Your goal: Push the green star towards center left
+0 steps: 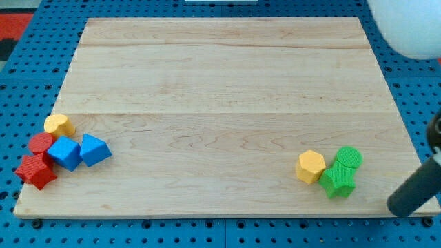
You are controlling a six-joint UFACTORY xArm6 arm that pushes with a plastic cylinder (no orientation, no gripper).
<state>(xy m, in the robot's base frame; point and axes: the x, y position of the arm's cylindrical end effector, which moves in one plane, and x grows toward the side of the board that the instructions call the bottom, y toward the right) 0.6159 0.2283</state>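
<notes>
Green star (337,182): view's bottom right, touching the yellow hexagon (311,166) and green cylinder (349,158)
My tip (398,209): just right of the star — placed to shove it leftward
Fingers: none — bare rod

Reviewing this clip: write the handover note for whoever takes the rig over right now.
My tip: at the board's bottom-right edge, right of the green star, apparently not touching.
Green star: bottom right, packed against a green cylinder and a yellow hexagon.
Bottom left: yellow block, two red blocks, two blue blocks.
Done: nothing visible.
Left: push the star across to centre left.
</notes>
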